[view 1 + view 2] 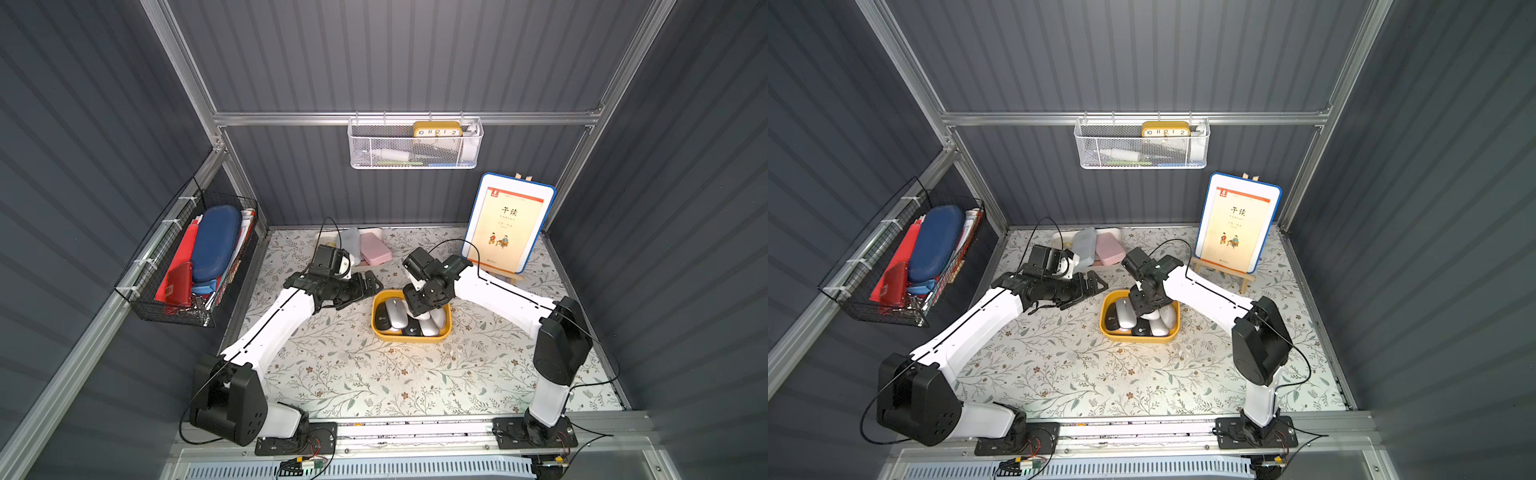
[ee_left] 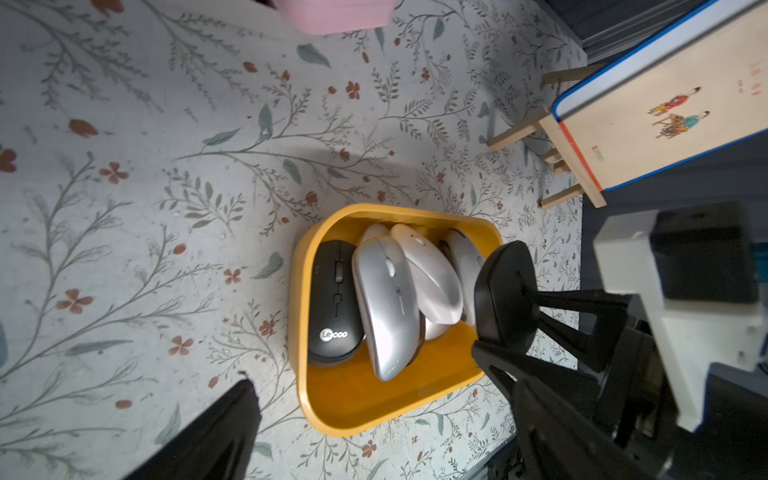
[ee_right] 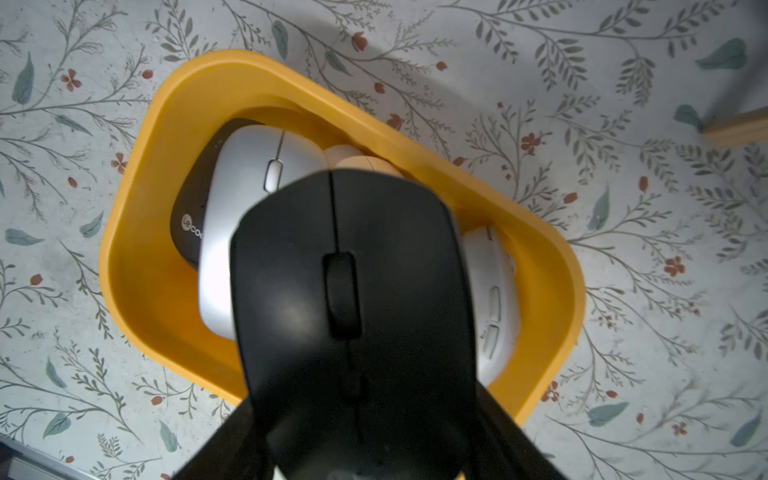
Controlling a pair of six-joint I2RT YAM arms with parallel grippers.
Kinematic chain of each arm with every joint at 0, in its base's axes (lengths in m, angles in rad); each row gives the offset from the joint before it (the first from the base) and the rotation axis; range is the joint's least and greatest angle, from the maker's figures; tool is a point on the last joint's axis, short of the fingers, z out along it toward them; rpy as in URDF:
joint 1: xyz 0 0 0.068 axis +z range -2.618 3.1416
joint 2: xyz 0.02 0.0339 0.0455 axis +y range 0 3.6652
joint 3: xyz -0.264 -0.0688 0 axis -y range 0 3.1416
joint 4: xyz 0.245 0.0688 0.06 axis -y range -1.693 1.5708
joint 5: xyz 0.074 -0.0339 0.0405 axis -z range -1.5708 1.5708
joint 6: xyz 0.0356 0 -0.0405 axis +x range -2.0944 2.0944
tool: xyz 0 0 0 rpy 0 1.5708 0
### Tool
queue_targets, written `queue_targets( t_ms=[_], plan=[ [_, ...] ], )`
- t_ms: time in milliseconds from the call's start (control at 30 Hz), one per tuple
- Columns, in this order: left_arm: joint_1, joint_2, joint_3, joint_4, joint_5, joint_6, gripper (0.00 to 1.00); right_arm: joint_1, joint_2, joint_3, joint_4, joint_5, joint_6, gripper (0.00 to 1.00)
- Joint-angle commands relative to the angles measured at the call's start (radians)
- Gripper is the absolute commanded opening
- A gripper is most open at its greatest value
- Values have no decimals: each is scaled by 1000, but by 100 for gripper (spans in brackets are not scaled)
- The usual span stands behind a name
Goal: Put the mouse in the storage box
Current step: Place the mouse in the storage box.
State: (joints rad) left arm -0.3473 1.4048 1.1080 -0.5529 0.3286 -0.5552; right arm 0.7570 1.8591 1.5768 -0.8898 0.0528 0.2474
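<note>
Right gripper (image 1: 419, 307) clamps a black mouse (image 3: 353, 299) over the yellow storage box (image 3: 137, 257), left gripper (image 1: 371, 282) wide open and empty

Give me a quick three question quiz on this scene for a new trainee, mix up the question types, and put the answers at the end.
1. True or false: the left claw is holding a mouse.
2. What does the right claw grip? A) a pen B) a black mouse C) a cup
3. Fill in: the gripped thing hangs over the ____ storage box.

Key: 1 false, it is open and empty; 2 B; 3 yellow.
</note>
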Motion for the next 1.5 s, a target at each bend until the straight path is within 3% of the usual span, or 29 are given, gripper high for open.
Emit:
queue_targets(
  t_ms=[0, 133, 433, 733, 1133, 1467],
  plan=[
    [20, -62, -30, -12, 1, -34, 98, 26, 50, 9, -7, -41, 21, 63],
    [24, -72, -33, -5, 9, -39, 98, 31, 54, -12, 44, -17, 63, 63],
    [23, -61, -26, 3, 23, -34, 98, 34, 105, -3, -27, -5, 63, 67],
    [24, -52, -27, 16, 46, -25, 98, 54, 86, -9, -45, 4, 53, 79],
    [24, -32, 3, 23, 64, -3, 98, 47, -124, -109, 8, 159, 96, 81],
    [24, 3, 55, -16, -15, 10, 99, -93, -284, -182, 29, 189, 79, 80]
  ],
)
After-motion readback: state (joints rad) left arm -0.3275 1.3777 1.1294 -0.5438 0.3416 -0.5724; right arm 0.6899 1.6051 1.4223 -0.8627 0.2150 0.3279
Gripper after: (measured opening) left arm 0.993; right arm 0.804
